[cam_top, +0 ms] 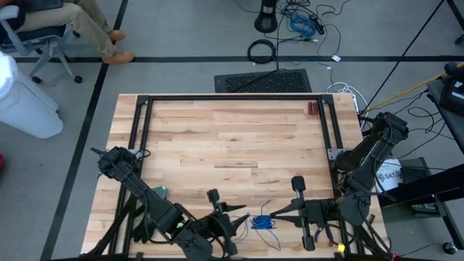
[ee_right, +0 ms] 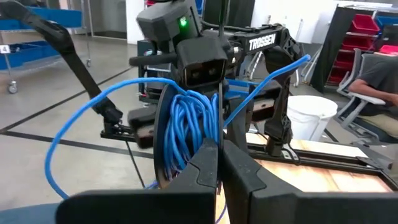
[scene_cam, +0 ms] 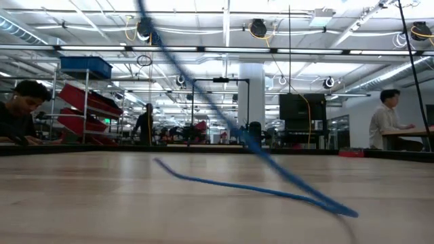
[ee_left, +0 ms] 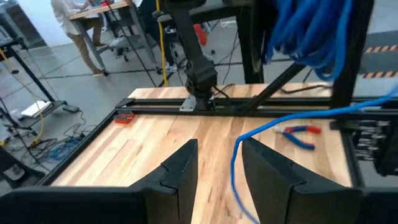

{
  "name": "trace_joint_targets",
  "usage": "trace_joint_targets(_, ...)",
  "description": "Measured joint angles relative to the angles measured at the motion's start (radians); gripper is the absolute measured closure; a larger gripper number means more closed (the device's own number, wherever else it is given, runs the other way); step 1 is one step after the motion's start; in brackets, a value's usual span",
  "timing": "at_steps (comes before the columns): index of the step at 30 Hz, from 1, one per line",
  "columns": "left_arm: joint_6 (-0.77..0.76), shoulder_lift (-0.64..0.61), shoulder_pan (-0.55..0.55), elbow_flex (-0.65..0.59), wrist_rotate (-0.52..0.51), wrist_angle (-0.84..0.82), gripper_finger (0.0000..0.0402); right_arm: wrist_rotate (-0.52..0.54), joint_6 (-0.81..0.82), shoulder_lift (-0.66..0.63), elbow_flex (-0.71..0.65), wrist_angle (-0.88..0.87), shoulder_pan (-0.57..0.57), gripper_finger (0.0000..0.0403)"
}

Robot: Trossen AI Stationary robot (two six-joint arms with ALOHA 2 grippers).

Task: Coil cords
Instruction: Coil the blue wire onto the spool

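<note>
The cords are one thin blue wire wound into a bundle of several loops, held above the table's near edge between my two grippers. My right gripper is shut on the rim of the bundle's spool and comes in from the table's right. My left gripper faces it from the left, open. A loose strand runs down between its fingers. In the low view a strand slants down to the tabletop, and its tail lies there. My right gripper pinches the thin black rim of the blue bundle's spool between its two fingers. The fingers lie about level and come from the table's right. The bundle hangs clear of the table, with slack strands arching off it. My left gripper: I cannot tell whether its fingers touch the strand.
Red-handled pliers lie on the wood to the right of the bundle. A black metal frame borders the wooden table, with a small red object at the far right. People sit at desks beyond the table.
</note>
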Motion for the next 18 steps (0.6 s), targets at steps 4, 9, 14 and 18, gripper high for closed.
trace_joint_targets(4,-0.029,0.015,0.032,0.0,0.002,-0.004,0.027,-0.023,-0.001,0.001,0.0,0.0,-0.001,0.0403)
trace_joint_targets(9,-0.044,0.024,0.064,0.0,0.007,-0.015,0.027,-0.029,-0.015,0.001,0.0,0.016,0.004,0.0403)
trace_joint_targets(14,-0.073,0.033,0.075,0.0,0.029,-0.054,0.027,-0.052,-0.047,0.002,0.0,0.057,0.017,0.0403)
trace_joint_targets(18,-0.106,0.036,0.08,0.0,0.035,-0.101,0.027,-0.075,-0.067,0.002,0.0,0.075,0.031,0.0403)
